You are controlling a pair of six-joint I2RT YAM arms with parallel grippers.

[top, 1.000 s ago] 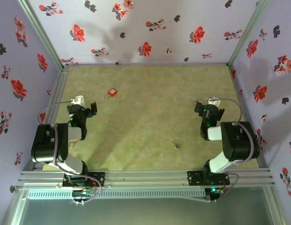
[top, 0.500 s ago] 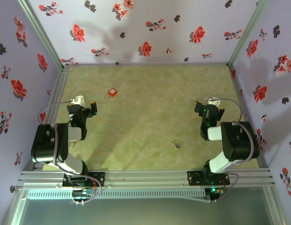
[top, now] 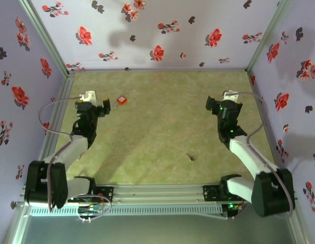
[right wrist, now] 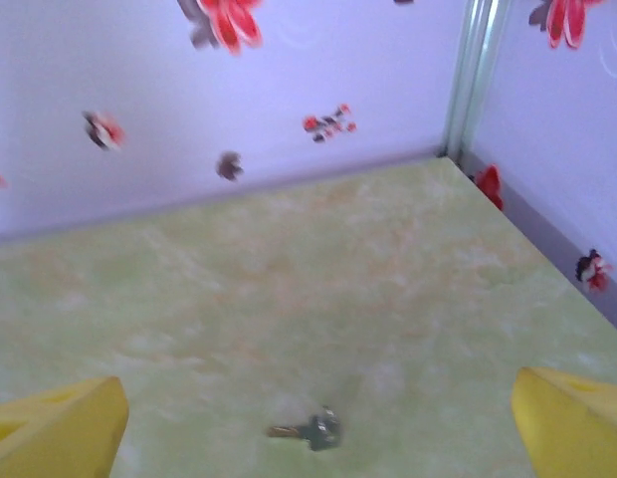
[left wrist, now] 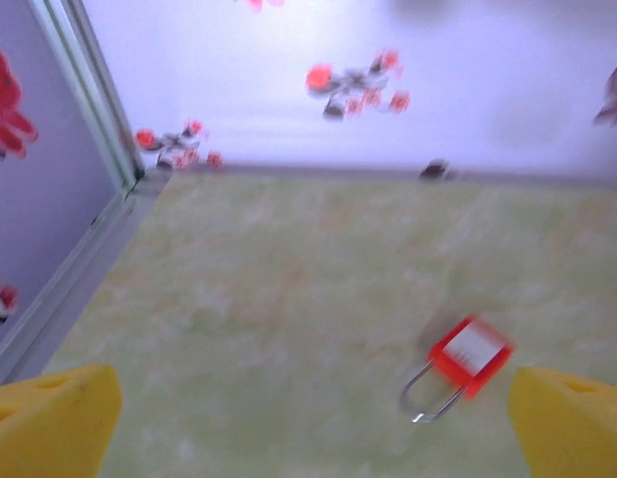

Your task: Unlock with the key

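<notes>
Key (top: 190,157) lies flat on the green table (top: 157,127), at about five o'clock from its middle, touching nothing. Right claw (right wrist: 315,420), at three o'clock, is spread wide and empty. Left claw (left wrist: 313,423), at nine o'clock, is likewise wide and empty. Red padlock (top: 121,100) rests near its three o'clock.

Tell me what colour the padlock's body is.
Red. The padlock has a bright red body, seen best in the left wrist view.
</notes>
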